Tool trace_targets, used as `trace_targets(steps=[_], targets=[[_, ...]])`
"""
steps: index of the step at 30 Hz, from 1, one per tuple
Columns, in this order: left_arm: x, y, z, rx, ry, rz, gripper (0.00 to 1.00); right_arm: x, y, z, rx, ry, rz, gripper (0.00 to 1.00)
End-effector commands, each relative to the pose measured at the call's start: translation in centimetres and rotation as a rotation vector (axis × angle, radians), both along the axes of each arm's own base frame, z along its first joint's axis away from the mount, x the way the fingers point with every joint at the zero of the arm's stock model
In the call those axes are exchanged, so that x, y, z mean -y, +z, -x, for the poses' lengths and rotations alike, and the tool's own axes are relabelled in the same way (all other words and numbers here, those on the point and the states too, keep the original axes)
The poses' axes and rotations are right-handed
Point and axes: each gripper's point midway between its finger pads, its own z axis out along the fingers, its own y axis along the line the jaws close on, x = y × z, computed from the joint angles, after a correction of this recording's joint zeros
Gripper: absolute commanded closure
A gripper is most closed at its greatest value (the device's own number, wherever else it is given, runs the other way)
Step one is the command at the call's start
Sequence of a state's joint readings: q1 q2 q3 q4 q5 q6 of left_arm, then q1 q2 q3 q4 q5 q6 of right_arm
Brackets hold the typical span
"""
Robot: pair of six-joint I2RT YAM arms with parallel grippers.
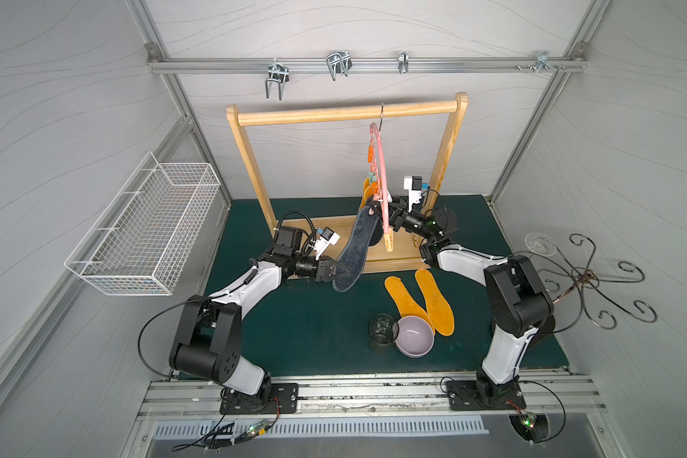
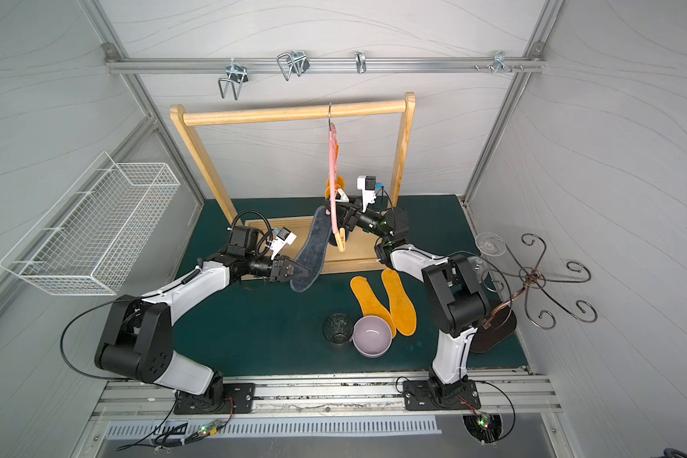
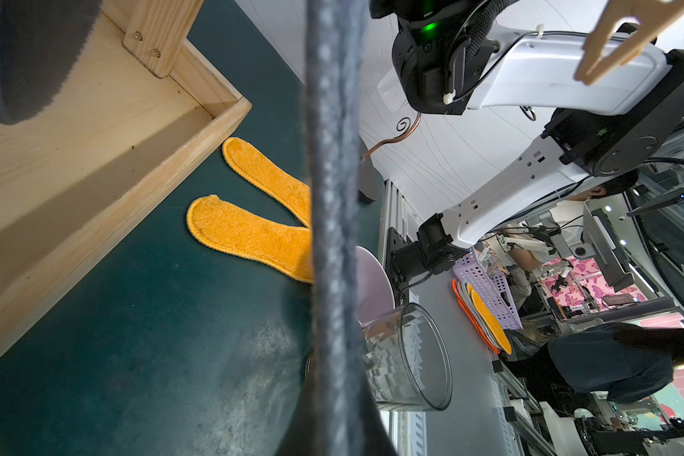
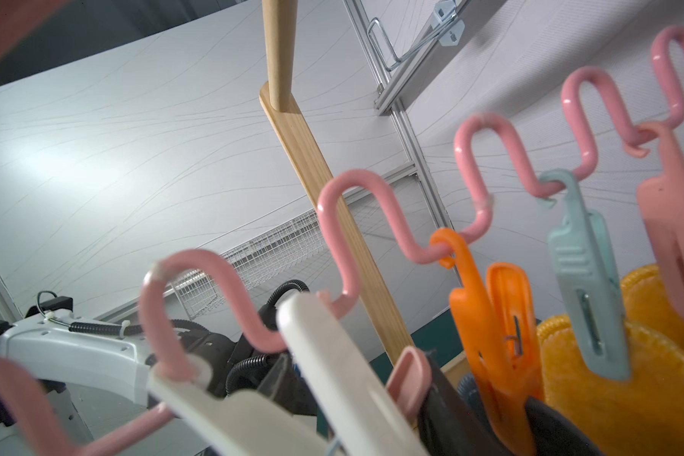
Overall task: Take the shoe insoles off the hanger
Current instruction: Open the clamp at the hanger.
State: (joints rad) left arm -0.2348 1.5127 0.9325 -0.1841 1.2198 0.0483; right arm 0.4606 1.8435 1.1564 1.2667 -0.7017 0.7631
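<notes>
Low beside the rack (image 1: pixel 350 111), your left end effector (image 1: pixel 346 273) is clenched on the long edge of a grey insole (image 1: pixel 357 246), near its rounded lower end. That insole slants up from the grip to the hanger (image 2: pixel 332 178), its top end at the wavy bar (image 4: pixel 329 229); from the left wrist you see it edge-on, a thick strip of flecked grey felt. Your right end effector (image 1: pixel 383 214) sits against the hanger's low end; whether it is released or pinching something, you cannot tell from these views. The hanger is thin, glossy pink, hooked by dark wire over the round wooden rail. From the right wrist, its bar loops in tall waves, with a white pin (image 4: pixel 328 355), an orange pin (image 4: pixel 470 327), a mint pin (image 4: pixel 585 284) and a pink pin (image 4: pixel 672 237) hung in the troughs, all smooth plastic. Plush mustard insoles (image 4: pixel 648 402) hang at the mint and pink pins. Two more mustard insoles (image 1: pixel 403 301) lie flat on the green bench (image 1: pixel 294 337), side by side, one reaching a lilac bowl (image 1: pixel 415 337).
</notes>
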Motion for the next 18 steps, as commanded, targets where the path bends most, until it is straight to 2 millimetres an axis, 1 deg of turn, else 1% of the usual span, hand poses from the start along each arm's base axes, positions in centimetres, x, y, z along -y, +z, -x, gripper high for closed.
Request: trace_targets(steps=[1,4,10,16,18], targets=[[0.2,1.0,0.0,0.057,-0.017,0.023,1.0,-0.1,0.6,-0.4,0.031,-0.012,-0.021,0.59],[0.3,1.0,0.0,0.059,-0.023,0.023,1.0,0.0,0.4,-0.5,0.025,-0.012,-0.021,0.7],[0.2,0.4,0.2,0.067,-0.029,0.009,1.0,0.1,0.1,-0.7,0.019,-0.02,-0.018,0.78],[0.0,-0.5,0.2,0.08,-0.021,-0.015,1.0,0.3,-0.9,-1.1,-0.007,-0.037,-0.013,0.79],[0.0,-1.7,0.1,0.076,-0.017,-0.027,1.0,0.5,-1.1,-1.2,-0.016,-0.051,-0.015,0.79]])
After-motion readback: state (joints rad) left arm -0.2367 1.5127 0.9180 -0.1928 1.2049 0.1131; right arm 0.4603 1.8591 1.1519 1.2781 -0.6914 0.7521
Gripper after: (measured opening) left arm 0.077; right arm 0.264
